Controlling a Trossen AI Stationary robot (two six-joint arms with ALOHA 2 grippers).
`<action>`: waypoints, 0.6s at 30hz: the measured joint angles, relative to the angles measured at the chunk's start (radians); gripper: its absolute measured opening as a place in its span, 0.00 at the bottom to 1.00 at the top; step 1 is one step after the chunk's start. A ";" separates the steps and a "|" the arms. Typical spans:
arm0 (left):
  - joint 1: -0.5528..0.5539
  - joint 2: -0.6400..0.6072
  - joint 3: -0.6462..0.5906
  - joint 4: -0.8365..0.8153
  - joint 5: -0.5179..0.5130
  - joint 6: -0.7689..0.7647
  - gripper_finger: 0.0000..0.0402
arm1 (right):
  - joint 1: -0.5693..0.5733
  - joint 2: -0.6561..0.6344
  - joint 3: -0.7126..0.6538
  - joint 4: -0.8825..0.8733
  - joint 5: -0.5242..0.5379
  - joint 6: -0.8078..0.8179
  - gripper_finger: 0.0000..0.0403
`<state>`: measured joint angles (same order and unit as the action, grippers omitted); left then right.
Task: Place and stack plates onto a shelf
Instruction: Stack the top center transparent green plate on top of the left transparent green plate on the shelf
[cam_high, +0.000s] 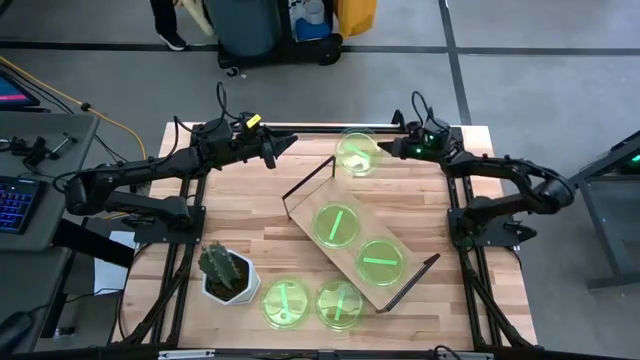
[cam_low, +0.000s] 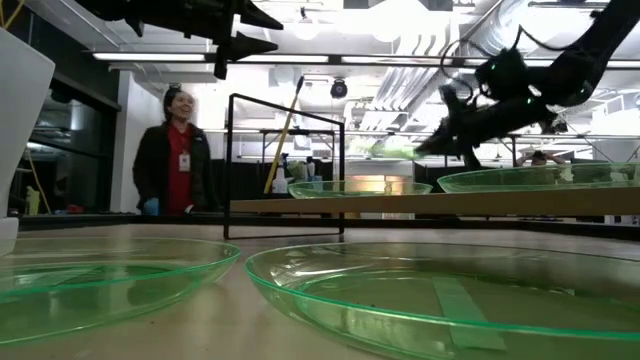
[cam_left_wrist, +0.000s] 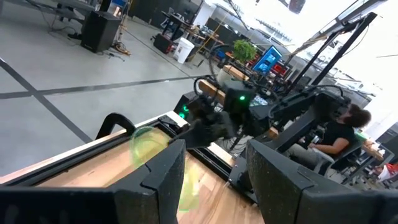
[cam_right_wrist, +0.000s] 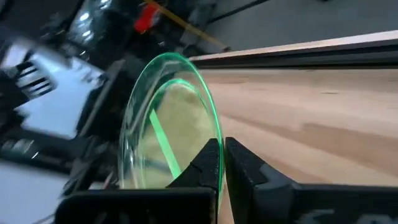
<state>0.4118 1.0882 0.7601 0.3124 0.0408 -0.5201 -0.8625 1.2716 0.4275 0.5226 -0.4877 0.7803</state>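
High view is showing the right gripper (cam_high: 392, 150) pinching a green plate (cam_high: 356, 153) near the frame's upper centre, just beyond the shelf (cam_high: 358, 240) carrying two plates, while the left gripper (cam_high: 285, 145) is hanging spread open upper left.

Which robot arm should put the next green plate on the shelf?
The right one, probably. Its right gripper already pinches a plate just beyond the shelf, while the left gripper hangs open and empty.

High view: overhead, straight down on the light butcher-block wood surface (cam_high: 300, 215). Low view: surface level, facing the room. Wrist views: close, forward. All share that surface.
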 joint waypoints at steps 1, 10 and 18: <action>0.000 0.000 0.000 0.000 0.000 0.000 0.40 | 0.011 -0.023 0.001 -0.020 -0.008 -0.004 0.00; 0.000 0.000 0.000 0.001 -0.001 0.000 0.40 | 0.176 -0.240 0.001 -0.343 0.018 -0.114 0.00; 0.000 0.000 0.000 0.002 -0.005 0.000 0.40 | 0.391 -0.279 0.001 -0.396 0.117 -0.026 0.00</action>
<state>0.4118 1.0882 0.7601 0.3145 0.0357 -0.5198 -0.4713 0.9929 0.4290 0.1263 -0.3709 0.7547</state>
